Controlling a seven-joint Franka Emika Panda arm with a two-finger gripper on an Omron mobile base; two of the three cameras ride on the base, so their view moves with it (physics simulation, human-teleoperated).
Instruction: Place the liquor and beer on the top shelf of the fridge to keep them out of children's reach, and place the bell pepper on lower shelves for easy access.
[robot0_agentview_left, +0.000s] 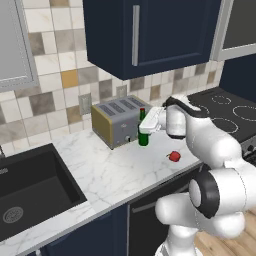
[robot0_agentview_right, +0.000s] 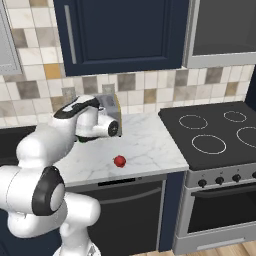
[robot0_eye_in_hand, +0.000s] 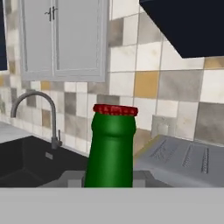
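Standing upright on the marble counter (robot0_agentview_left: 115, 175) just in front of the toaster (robot0_agentview_left: 119, 120), the beer (robot0_agentview_left: 143, 131) sits between the fingers of the gripper (robot0_agentview_left: 145, 129), which is closed on the bottle below its neck. In the hand view the green neck and red cap of the beer (robot0_eye_in_hand: 111, 148) rise from the centre of the bottom edge, close to the lens; its base is cut off there, and the fingertips are hard to make out beside it. In the left base view the white hand covers the middle of the bottle, leaving its top and foot visible. In the right base view the arm hides all but a small sliver of the beer, and part of the toaster (robot0_agentview_right: 112, 107) shows behind the wrist. The pepper (robot0_agentview_left: 174, 156) lies on the counter well apart from the gripper, to its right and nearer the front edge; it is also seen in the right base view (robot0_agentview_right: 119, 161), near the counter's front edge. The sink (robot0_agentview_left: 30, 192) lies to the left, the stove (robot0_agentview_right: 215, 135) to the right. Bare counter surrounds the pepper, and a dark cabinet (robot0_agentview_left: 150, 35) hangs above the toaster.
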